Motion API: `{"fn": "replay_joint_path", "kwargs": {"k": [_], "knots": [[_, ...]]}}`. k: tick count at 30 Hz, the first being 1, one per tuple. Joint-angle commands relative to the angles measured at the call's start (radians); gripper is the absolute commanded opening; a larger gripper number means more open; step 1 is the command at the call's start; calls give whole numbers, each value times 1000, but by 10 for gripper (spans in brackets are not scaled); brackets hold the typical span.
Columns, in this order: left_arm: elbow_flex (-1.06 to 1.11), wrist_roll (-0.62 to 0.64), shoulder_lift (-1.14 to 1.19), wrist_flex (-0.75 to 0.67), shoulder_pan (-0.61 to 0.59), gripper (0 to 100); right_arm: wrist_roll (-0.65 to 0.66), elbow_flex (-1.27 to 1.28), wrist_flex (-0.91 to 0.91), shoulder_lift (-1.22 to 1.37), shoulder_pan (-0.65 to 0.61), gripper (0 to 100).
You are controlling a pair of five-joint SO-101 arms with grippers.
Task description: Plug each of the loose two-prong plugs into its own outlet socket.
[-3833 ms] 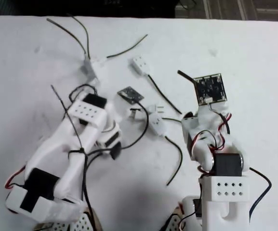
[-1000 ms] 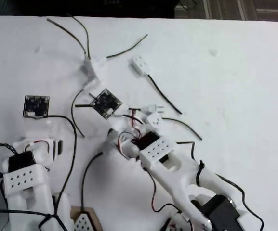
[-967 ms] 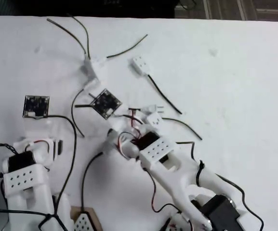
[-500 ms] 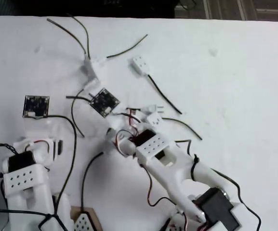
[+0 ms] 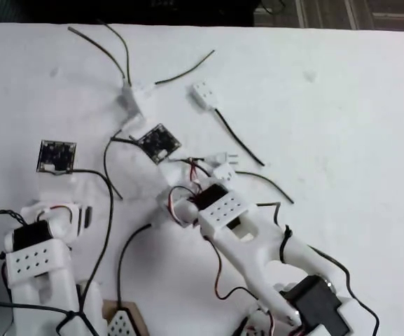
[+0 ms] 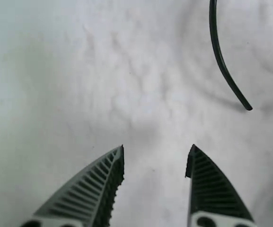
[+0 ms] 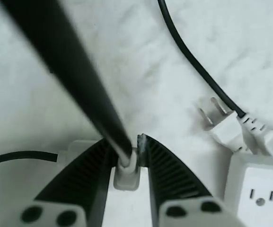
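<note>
White plug (image 7: 125, 177) (black cord (image 7: 79, 80)) clamped in right hand (image 7: 127, 142); left hand (image 6: 156, 149) released, above white table (image 6: 79, 71).

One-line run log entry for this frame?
left gripper: open, over bare table | right gripper: shut on white plug | second plug: loose, beside outlet socket

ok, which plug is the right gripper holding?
The held plug, pinched in the right gripper, prongs hidden; the loose plug lies by the outlet, prongs bare.
</note>
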Motion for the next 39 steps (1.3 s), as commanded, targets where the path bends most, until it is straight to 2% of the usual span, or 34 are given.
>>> {"fn": "replay_joint_path", "kwargs": {"k": [1, 11, 39], "knots": [[-5, -9, -24, -12, -10, 221, -71, -2, 38, -5, 5, 18], [-3, -11, -24, -12, -10, 221, -180, 0, 73, -5, 4, 18], [-2, -11, -24, -12, -10, 221, -158, -3, 77, -174, -1, 18]]}}
